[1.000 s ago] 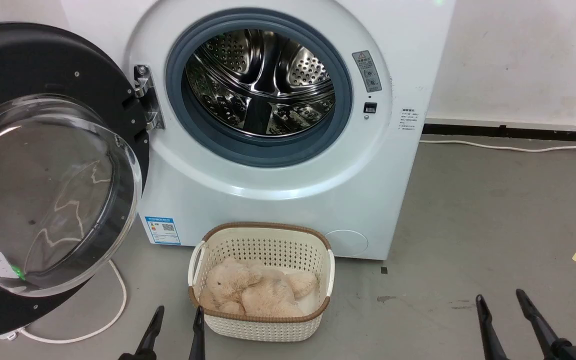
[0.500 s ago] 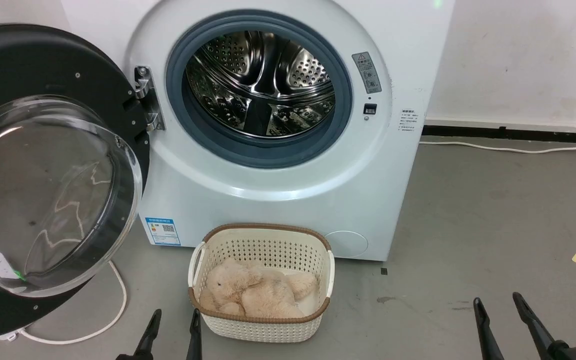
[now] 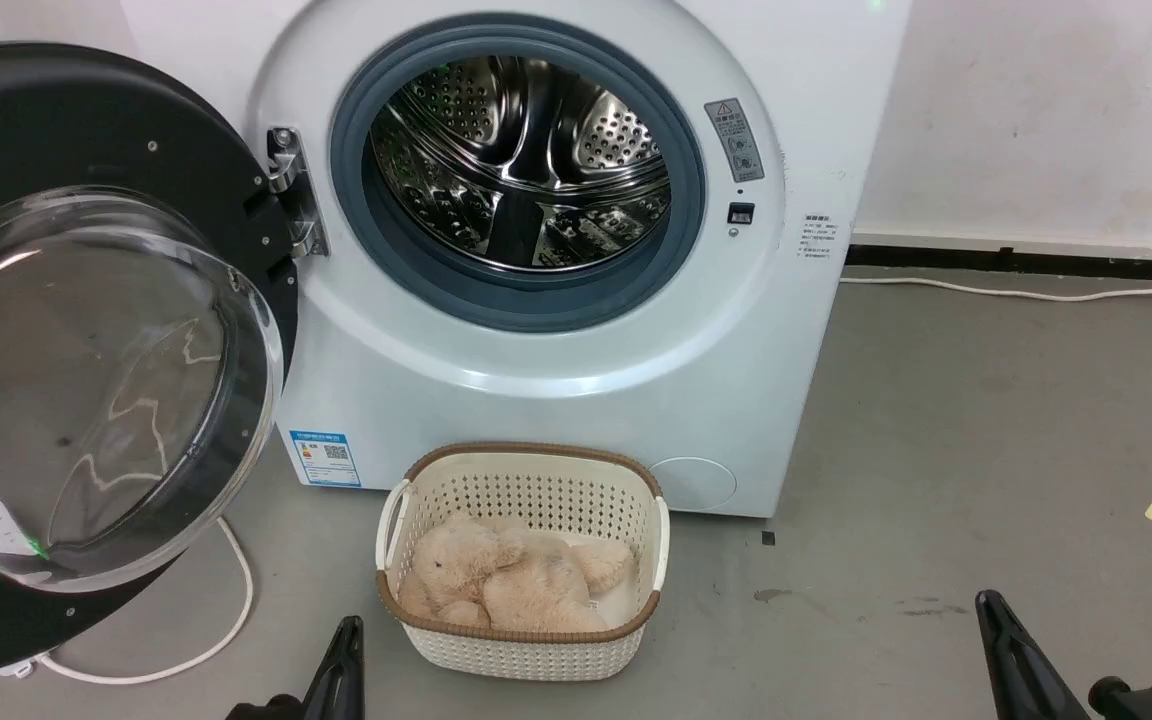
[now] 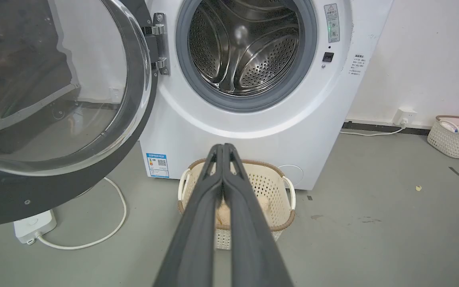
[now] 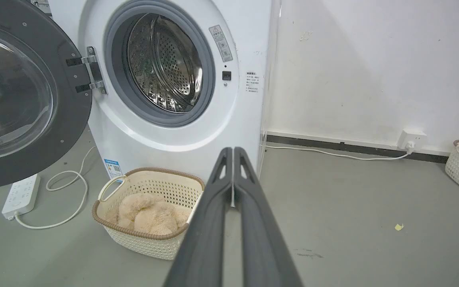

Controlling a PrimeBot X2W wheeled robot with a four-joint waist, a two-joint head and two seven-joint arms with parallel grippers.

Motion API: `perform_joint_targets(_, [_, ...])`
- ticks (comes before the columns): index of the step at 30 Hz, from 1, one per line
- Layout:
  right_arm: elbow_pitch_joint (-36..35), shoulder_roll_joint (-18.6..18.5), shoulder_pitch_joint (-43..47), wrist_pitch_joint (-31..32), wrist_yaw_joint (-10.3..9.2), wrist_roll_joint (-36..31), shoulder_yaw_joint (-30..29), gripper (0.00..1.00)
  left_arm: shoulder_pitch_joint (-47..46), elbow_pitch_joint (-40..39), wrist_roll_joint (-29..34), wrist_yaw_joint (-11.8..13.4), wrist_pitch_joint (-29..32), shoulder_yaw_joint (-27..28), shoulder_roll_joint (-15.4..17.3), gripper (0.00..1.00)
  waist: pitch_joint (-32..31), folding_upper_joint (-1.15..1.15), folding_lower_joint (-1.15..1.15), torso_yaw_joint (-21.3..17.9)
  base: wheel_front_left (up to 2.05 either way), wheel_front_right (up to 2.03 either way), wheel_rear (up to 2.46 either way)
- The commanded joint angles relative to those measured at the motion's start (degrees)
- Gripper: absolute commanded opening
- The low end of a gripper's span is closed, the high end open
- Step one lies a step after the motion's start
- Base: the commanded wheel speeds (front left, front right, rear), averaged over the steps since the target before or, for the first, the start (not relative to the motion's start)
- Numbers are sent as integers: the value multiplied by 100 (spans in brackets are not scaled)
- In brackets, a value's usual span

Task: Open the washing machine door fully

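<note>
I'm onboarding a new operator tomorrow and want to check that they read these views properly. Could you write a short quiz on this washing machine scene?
1. True or false: the washing machine door stands shut against the washing machine.
2. In the head view, on which side of the drum is the hinge? A left, B right, C above.
3. Fill in: the left gripper and the right gripper both have their jaws ____.
Key: 1 false; 2 A; 3 shut.

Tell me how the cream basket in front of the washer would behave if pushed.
The basket probably slides easily: perforated plastic on smooth floor. Likely light, holding a plush toy. Low and wide, so unlikely to tip.
</note>
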Motion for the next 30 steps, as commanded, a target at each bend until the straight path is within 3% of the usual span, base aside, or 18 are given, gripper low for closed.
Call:
perform_joint_targets(1, [0, 1, -86, 21, 0, -18, 13, 0, -72, -23, 66, -41, 22, 34, -36, 0, 3, 0, 0, -1, 0, 0, 0])
perform_joint_targets(30, [-1, 5, -348, 345, -1, -92, 124, 0, -286, -125, 395, -218, 362, 316, -187, 0, 132, 0, 0, -50, 0, 0, 0])
